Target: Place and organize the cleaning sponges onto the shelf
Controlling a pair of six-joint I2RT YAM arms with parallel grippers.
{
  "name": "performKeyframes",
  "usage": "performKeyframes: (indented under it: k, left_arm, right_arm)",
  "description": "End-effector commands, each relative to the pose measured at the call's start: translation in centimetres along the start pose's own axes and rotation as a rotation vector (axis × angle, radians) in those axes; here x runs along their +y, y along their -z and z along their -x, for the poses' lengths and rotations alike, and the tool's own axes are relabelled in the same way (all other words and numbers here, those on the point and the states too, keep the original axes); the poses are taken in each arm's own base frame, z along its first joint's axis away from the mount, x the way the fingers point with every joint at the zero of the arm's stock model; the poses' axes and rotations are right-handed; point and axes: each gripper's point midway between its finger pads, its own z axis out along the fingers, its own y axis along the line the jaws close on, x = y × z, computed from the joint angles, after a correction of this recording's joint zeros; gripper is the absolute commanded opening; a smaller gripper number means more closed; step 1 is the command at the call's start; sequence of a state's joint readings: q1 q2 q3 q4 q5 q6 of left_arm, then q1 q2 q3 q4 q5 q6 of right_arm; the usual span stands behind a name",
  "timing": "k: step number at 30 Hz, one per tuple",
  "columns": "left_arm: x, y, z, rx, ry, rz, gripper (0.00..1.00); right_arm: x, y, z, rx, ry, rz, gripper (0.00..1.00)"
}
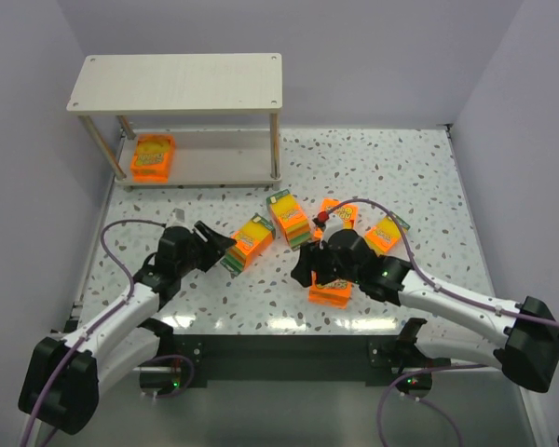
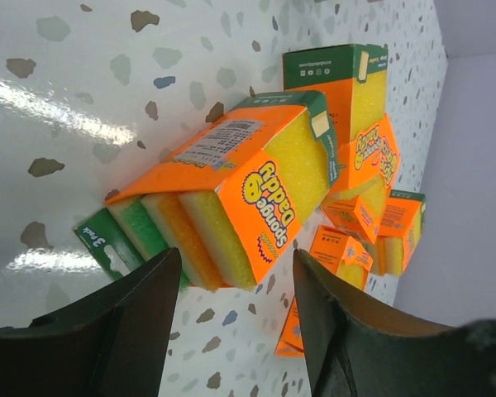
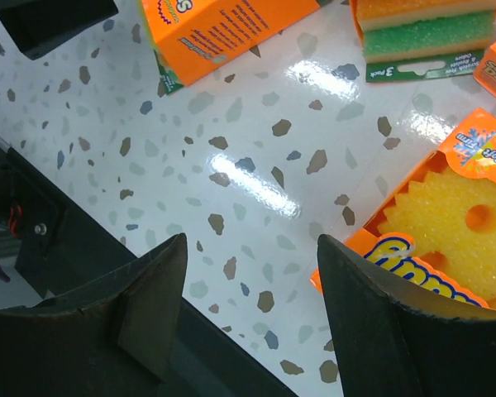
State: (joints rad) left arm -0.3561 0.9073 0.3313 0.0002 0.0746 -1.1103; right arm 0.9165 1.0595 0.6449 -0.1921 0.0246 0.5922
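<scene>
The shelf [image 1: 182, 82] stands at the back left, and one of the cleaning sponges, an orange pack [image 1: 153, 156], lies on its lower board. Several more orange packs lie on the table: a thick block [image 1: 250, 239], another [image 1: 289, 216], smaller ones [image 1: 338, 212] [image 1: 384, 235], and a flat pack [image 1: 330, 292]. My left gripper [image 1: 225, 248] [image 2: 236, 277] is open just short of the thick block [image 2: 240, 190], with nothing between its fingers. My right gripper [image 1: 307, 270] [image 3: 252, 256] is open over bare table, and the flat pack [image 3: 455, 240] lies beside its right finger.
Grey walls close in the speckled table [image 1: 401, 177] on three sides. The table's near edge [image 3: 107, 273], with a dark gap below it, runs close under the right gripper. The shelf's thin legs [image 1: 275, 147] stand at the corners of the lower board.
</scene>
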Motion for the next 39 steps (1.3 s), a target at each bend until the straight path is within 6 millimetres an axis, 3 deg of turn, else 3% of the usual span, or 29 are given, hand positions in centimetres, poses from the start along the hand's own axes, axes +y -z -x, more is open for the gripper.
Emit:
performKeyframes:
  k: [1,8,17,23,27,29,35,39]
  left_arm:
    - [-3.6,0.1,0.9,-0.022,0.083,-0.122,0.61]
    - [-3.3,-1.9,-1.4,0.078,0.088,-0.086,0.6]
    - [-2.4,-3.5,-1.0,0.048,0.099,-0.037,0.56]
    - [-1.9,-4.0,-0.9,0.044,0.083,-0.011,0.46]
    - [-0.7,-4.4,-1.3,0.052,0.073,0.029,0.29]
    - [-0.6,-4.4,-1.5,0.064,0.072,0.034,0.26]
    - [-2.0,-3.4,-1.1,0.061,0.062,0.003,0.29]
    - [-3.0,-2.5,-0.6,0.057,0.062,-0.014,0.39]
  right_arm:
    - [-1.0,0.3,0.0,-0.014,-0.02,-0.047,0.68]
    - [-1.3,0.1,-0.3,-0.006,-0.026,-0.064,0.68]
    - [-1.8,0.4,-0.7,-0.013,-0.037,-0.073,0.68]
    - [-1.9,0.4,-1.4,-0.001,-0.052,-0.066,0.68]
    - [-2.1,0.4,-1.8,0.003,-0.061,-0.063,0.67]
    - [-2.0,0.4,-1.8,0.003,-0.063,-0.058,0.67]
    - [-2.1,0.4,-2.1,0.005,-0.066,-0.059,0.67]
    - [-2.1,0.4,-2.0,0.003,-0.069,-0.057,0.67]
